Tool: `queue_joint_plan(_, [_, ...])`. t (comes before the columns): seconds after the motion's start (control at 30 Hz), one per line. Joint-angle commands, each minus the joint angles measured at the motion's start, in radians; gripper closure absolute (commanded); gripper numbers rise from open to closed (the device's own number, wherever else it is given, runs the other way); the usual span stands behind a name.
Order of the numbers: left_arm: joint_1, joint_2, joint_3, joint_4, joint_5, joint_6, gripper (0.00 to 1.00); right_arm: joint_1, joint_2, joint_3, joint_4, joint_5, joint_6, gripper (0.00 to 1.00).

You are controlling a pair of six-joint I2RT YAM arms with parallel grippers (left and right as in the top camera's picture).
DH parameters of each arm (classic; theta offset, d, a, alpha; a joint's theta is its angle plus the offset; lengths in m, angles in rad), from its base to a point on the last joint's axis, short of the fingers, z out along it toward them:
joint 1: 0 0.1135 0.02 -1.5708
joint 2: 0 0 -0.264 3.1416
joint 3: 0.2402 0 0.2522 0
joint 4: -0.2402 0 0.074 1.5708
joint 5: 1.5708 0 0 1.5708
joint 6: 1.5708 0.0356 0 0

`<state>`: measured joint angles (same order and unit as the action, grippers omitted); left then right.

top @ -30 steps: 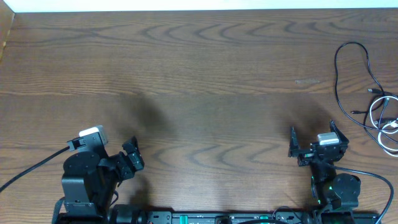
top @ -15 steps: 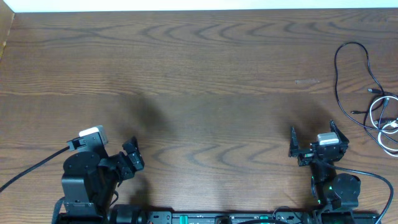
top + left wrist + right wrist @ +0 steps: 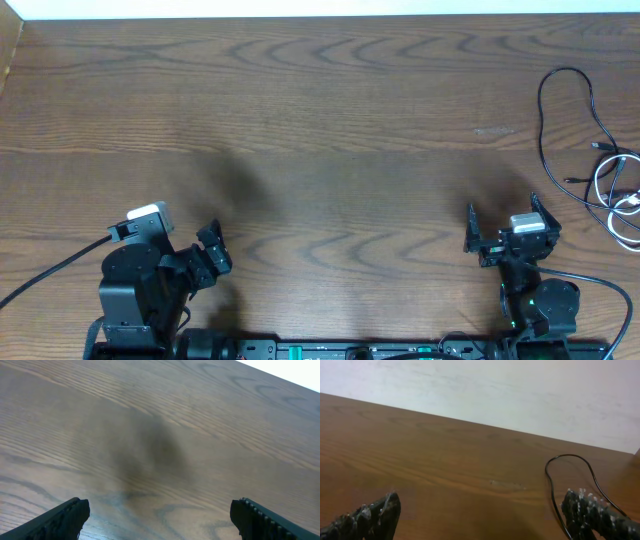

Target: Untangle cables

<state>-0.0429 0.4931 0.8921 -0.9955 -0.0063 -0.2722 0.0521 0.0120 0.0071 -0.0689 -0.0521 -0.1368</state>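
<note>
A thin black cable [image 3: 545, 120] loops at the table's far right edge, tangled with a white cable [image 3: 606, 180] coiled just below it. The black loop also shows in the right wrist view [image 3: 550, 485]. My right gripper [image 3: 502, 222] is open and empty near the front edge, left of the cables and apart from them. My left gripper [image 3: 212, 250] is open and empty at the front left, far from the cables. The left wrist view shows only bare wood between its fingertips [image 3: 70, 515].
The brown wooden table [image 3: 320, 120] fills the view. A thick black arm cable [image 3: 50, 270] runs off the left arm's wrist camera. A pale wall [image 3: 520, 390] lies beyond the table's far edge.
</note>
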Motion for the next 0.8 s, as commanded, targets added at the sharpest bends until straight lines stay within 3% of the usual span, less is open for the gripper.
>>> queue_joint_plan(0.0, [0.0,-0.002,-0.003,-0.002,-0.009,0.009,0.04,0.008,-0.007,-0.002,-0.005,0.008,-0.01,0.01])
queue_joint_plan(0.37, [0.0,-0.002,-0.003,-0.002,-0.009,0.009,0.04,0.008,-0.007,-0.002,-0.003,0.097,-0.008,0.01])
queue_joint_plan(0.57, [0.0,-0.002,-0.003,-0.002,-0.009,0.009,0.04,0.008,-0.007,-0.002,0.005,0.173,0.168,0.01])
queue_joint_plan(0.77, [0.0,-0.002,-0.003,-0.002,-0.009,0.009,0.04,0.008,-0.007,-0.002,0.006,0.185,0.17,0.01])
